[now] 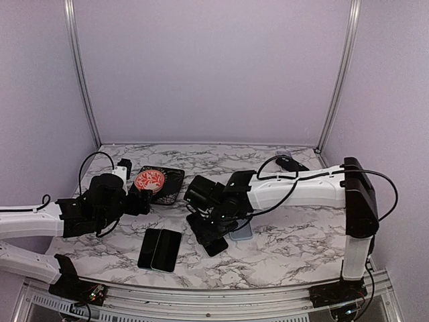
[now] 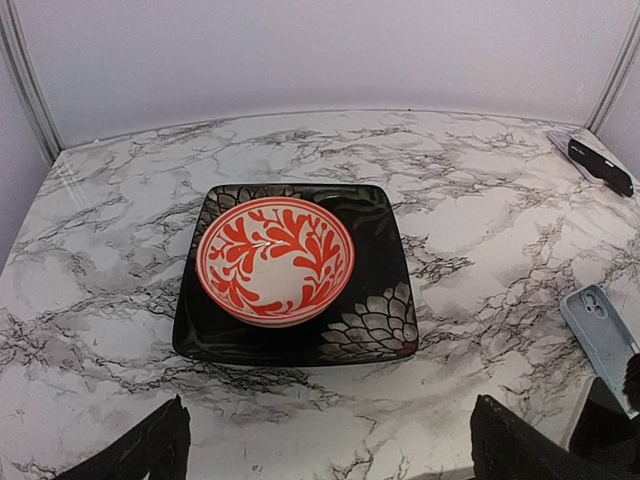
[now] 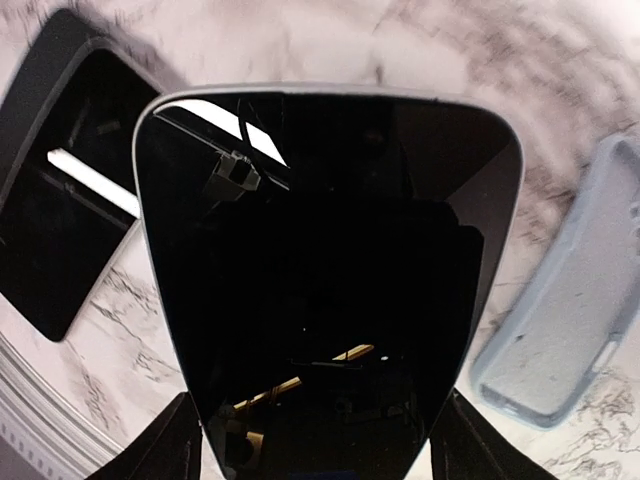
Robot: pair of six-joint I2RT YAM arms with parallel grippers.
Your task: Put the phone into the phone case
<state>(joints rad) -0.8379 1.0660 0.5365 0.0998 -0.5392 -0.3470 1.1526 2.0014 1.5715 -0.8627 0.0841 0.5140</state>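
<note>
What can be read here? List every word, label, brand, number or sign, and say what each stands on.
No text can be read in any view.
phone: dark screen, reflections only.
phone case: plain, no marking visible.
bowl: red leaf pattern, no lettering.
plate: leaf pattern, no lettering.
two dark slabs near the front edge: too small to tell.

Illumination is even, diffuse and moderately bright, with a violet cast on the walls. Shadows on the counter (image 1: 281, 235) are soft. The phone (image 3: 320, 280) screen mirrors bright strips. The right wrist view is strongly distorted and blurred at its edges. The left wrist view is sharp.
</note>
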